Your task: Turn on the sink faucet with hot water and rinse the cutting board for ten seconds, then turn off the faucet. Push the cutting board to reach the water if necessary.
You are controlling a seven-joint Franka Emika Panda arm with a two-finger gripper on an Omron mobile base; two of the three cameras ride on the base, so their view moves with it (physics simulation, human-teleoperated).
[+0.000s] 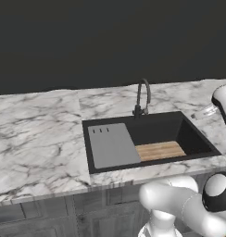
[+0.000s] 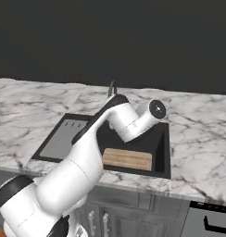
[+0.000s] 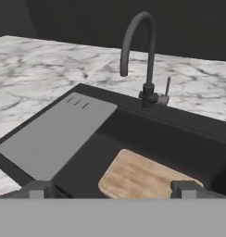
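The black sink (image 1: 86, 147) (image 2: 166, 155) (image 3: 116, 103) is set in the marble. On its floor at the right front lies the tan cutting board (image 1: 160, 150) (image 2: 128, 159) (image 3: 142, 178), flat. The dark gooseneck faucet (image 1: 143, 95) (image 2: 112, 87) (image 3: 147, 55) stands behind the basin, its small lever (image 3: 167, 88) upright at the base. No water runs from the spout. My gripper (image 3: 112, 190) is open and empty. It hovers above the front of the basin and looks toward the faucet, with the board just beyond its fingertips (image 3: 186, 187).
A grey flat panel with three slots (image 1: 112, 144) (image 2: 64, 139) (image 3: 54, 134) covers the sink's left part. Marble countertop (image 1: 36, 134) (image 2: 198, 139) spreads on both sides. A dark wall rises behind it. Grey cabinet fronts (image 1: 45, 217) run below the counter edge.
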